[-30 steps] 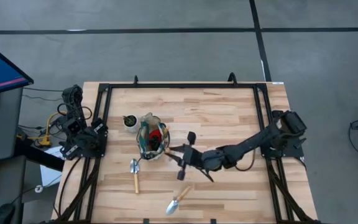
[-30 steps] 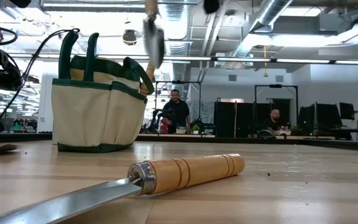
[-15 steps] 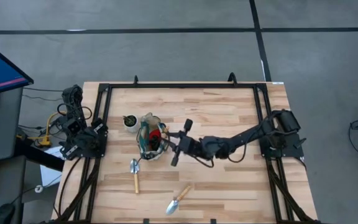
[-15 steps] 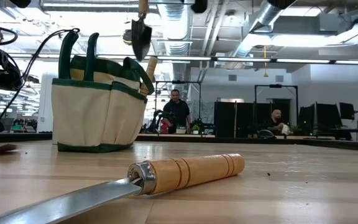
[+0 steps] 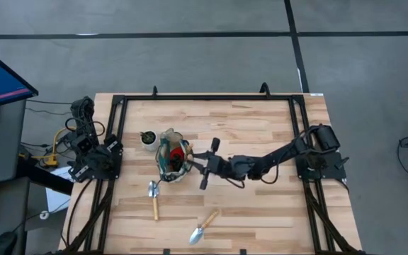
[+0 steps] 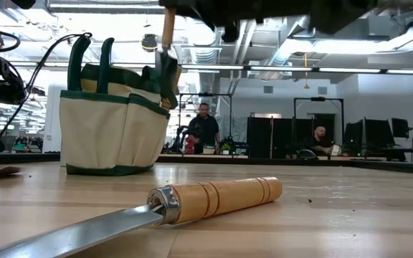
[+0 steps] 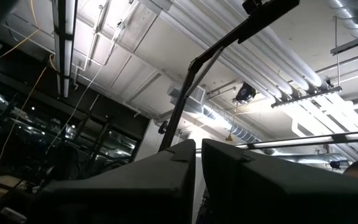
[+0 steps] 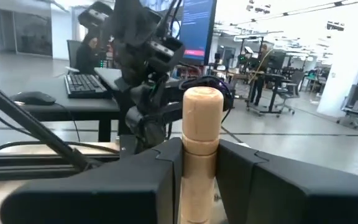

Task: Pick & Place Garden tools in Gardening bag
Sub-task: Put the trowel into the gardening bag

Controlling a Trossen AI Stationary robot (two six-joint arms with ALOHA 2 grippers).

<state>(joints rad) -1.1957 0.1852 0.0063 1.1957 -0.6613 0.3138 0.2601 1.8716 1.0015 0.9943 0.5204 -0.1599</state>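
Observation:
The beige gardening bag with green trim stands upright on the table's left half and also shows in the low view; a red-and-black tool shows inside it. My right gripper is at the bag's right end, shut on a trowel. The trowel's blade hangs at the bag's rim. Two more trowels lie flat on the table. My left gripper rests at the table's left edge, its fingers shut on nothing. My right gripper pinches the trowel's wooden handle between its two fingers, a little below the handle's free end. The fingers come level from the table's right side and lie across the handle. The trowel hangs upright, blade down, clear of the table.
A small white pot with a dark top stands just left of the bag. One lying trowel fills the near foreground in the low view. A black frame runs round the table. People show in the room behind.
My right gripper has moved toward the table's far edge, up to the bag's right end. The trowel has then come down, handle up, so that its blade now hangs at the bag's rim.

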